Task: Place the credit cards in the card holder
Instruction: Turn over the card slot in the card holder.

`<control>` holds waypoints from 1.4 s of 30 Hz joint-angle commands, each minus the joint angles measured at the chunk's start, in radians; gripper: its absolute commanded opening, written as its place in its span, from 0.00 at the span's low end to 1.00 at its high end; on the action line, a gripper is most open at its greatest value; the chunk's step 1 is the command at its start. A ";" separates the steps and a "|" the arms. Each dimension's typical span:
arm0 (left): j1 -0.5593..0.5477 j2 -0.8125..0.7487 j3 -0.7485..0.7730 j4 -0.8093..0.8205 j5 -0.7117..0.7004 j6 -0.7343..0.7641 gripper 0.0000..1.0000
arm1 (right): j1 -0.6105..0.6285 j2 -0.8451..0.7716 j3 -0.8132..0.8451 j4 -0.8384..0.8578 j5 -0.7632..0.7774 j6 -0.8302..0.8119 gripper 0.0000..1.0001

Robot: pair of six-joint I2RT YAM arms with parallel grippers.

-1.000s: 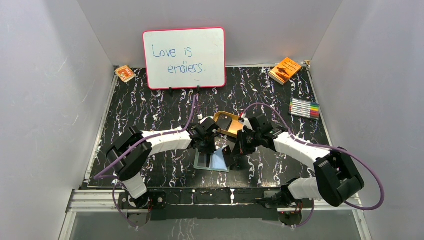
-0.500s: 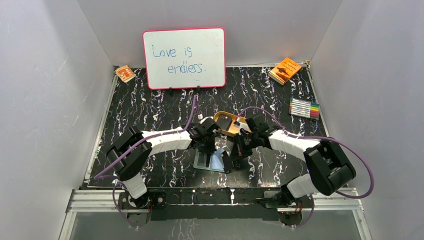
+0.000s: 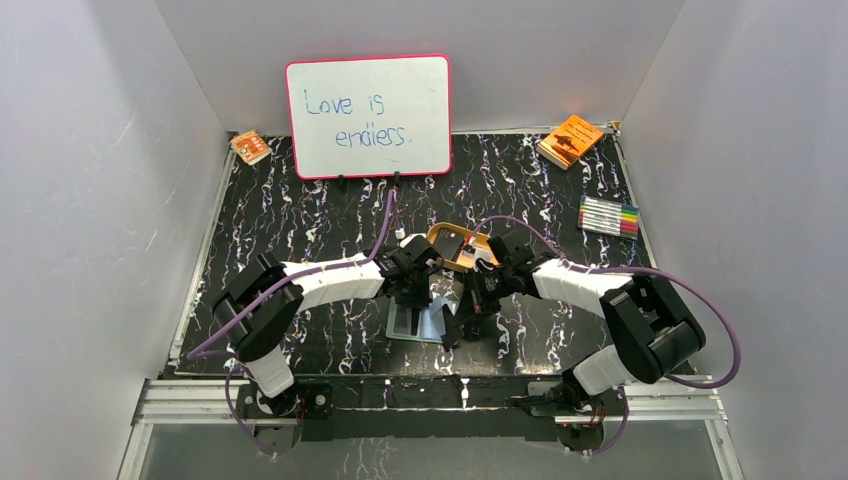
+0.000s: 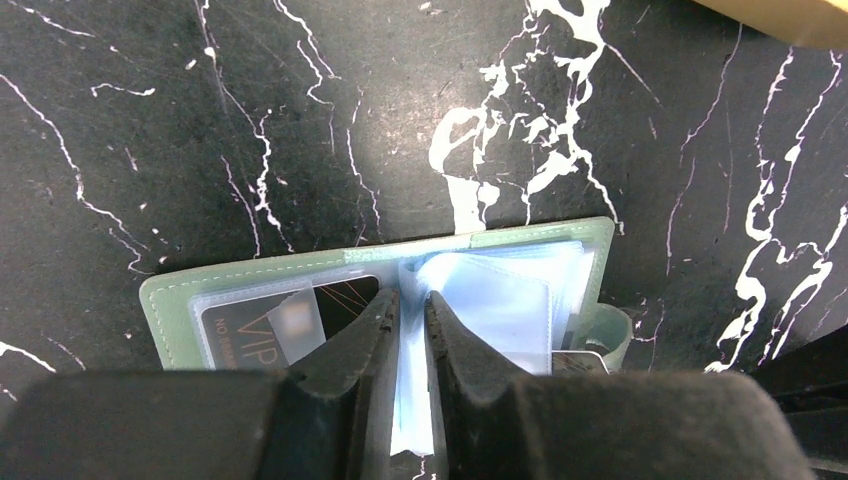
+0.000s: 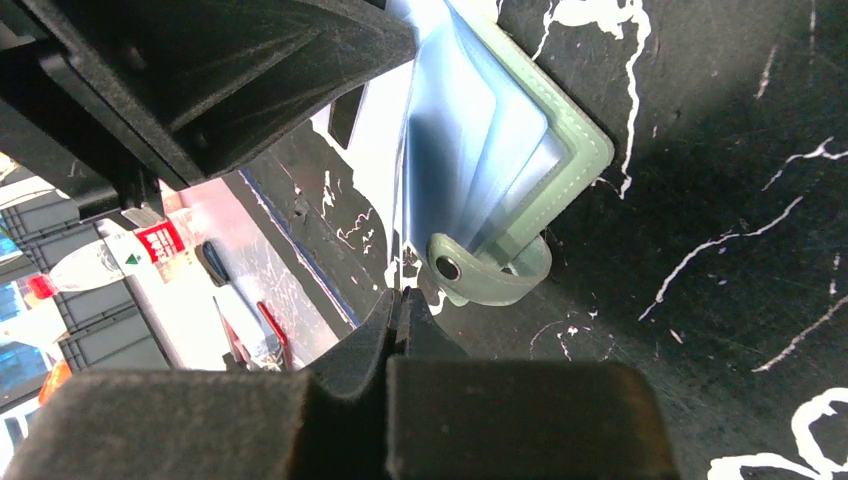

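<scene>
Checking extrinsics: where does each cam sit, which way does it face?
Top external: above, behind the bases, looking down at the table; both arms show.
Left wrist: straight down on the open wallet; left gripper straddles a sleeve.
Right wrist: low, angled at the wallet's snap strap; right gripper shut.
Shared: all three see the wallet.

Black, white-veined marble-pattern tabletop (image 3: 300, 220) lies under the jaws. Tan-orange oval tray (image 3: 452, 243) sits just behind them. Pink-framed whiteboard (image 3: 368, 116), lettered "Love is endless.", stands upright well beyond. Orange printed booklet (image 3: 570, 140) lies far back right of the jaws, small orange packet (image 3: 250, 147) far back left. Row of coloured marker pens (image 3: 609, 216) lies well to the right.
</scene>
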 commanded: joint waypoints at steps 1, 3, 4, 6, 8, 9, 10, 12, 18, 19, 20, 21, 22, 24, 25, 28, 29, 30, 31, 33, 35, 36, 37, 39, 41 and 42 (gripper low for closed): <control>-0.004 -0.031 0.011 -0.121 -0.048 0.024 0.18 | 0.011 0.011 0.016 0.047 -0.028 0.017 0.00; -0.004 -0.042 0.014 -0.129 -0.052 0.025 0.21 | 0.012 0.013 0.016 0.051 -0.025 0.021 0.00; -0.005 -0.049 0.016 -0.132 -0.054 0.025 0.24 | 0.013 0.015 0.016 0.053 -0.025 0.022 0.00; -0.004 -0.063 0.018 -0.137 -0.061 0.026 0.28 | 0.017 0.018 0.017 0.057 -0.023 0.025 0.00; -0.005 -0.075 0.019 -0.141 -0.063 0.028 0.33 | 0.018 0.022 0.018 0.062 -0.022 0.031 0.00; -0.005 -0.082 0.021 -0.142 -0.063 0.027 0.35 | 0.022 0.025 0.019 0.064 -0.021 0.034 0.00; -0.005 -0.088 0.021 -0.142 -0.063 0.027 0.37 | 0.024 0.028 0.021 0.067 -0.020 0.037 0.00; -0.004 -0.100 0.022 -0.146 -0.062 0.027 0.42 | 0.029 0.033 0.024 0.070 -0.020 0.041 0.00; -0.005 -0.124 0.026 -0.153 -0.058 0.028 0.56 | 0.047 0.052 0.035 0.081 -0.013 0.053 0.00; -0.004 -0.128 0.026 -0.153 -0.058 0.029 0.57 | 0.051 0.055 0.039 0.084 -0.012 0.056 0.00; -0.005 -0.133 0.026 -0.153 -0.057 0.028 0.59 | 0.054 0.057 0.041 0.085 -0.011 0.058 0.00; -0.004 -0.137 0.025 -0.154 -0.057 0.029 0.59 | 0.058 0.059 0.044 0.087 -0.009 0.061 0.00; -0.006 -0.143 0.026 -0.156 -0.057 0.028 0.60 | 0.062 0.061 0.045 0.089 -0.007 0.063 0.00; -0.004 -0.158 0.030 -0.159 -0.057 0.027 0.62 | 0.071 0.062 0.051 0.091 -0.002 0.070 0.00; -0.004 -0.166 0.031 -0.163 -0.059 0.026 0.62 | 0.074 0.062 0.055 0.091 0.001 0.076 0.00; -0.005 -0.205 0.040 -0.180 -0.079 0.022 0.65 | 0.090 0.055 0.070 0.092 0.015 0.088 0.00; -0.005 -0.221 0.040 -0.187 -0.087 0.018 0.66 | 0.094 0.052 0.074 0.093 0.019 0.092 0.00; -0.004 -0.239 0.039 -0.195 -0.097 0.014 0.66 | 0.098 0.051 0.080 0.094 0.023 0.098 0.00; -0.004 -0.256 0.031 -0.199 -0.107 0.006 0.67 | 0.105 0.051 0.085 0.095 0.027 0.102 0.00; -0.005 -0.293 0.016 -0.210 -0.122 -0.009 0.68 | 0.116 0.056 0.093 0.100 0.033 0.110 0.00; -0.005 -0.331 -0.006 -0.219 -0.136 -0.023 0.68 | 0.130 0.068 0.101 0.104 0.036 0.115 0.00; -0.005 -0.345 -0.019 -0.223 -0.143 -0.032 0.68 | 0.137 0.074 0.104 0.108 0.038 0.117 0.00; -0.004 -0.359 -0.033 -0.228 -0.148 -0.040 0.68 | 0.144 0.082 0.107 0.111 0.040 0.120 0.00; -0.004 -0.382 -0.060 -0.235 -0.154 -0.055 0.68 | 0.158 0.095 0.112 0.120 0.044 0.127 0.00; -0.004 -0.403 -0.088 -0.241 -0.158 -0.069 0.68 | 0.172 0.106 0.118 0.127 0.047 0.133 0.00; -0.006 -0.413 -0.100 -0.244 -0.159 -0.075 0.68 | 0.177 0.113 0.123 0.129 0.050 0.134 0.00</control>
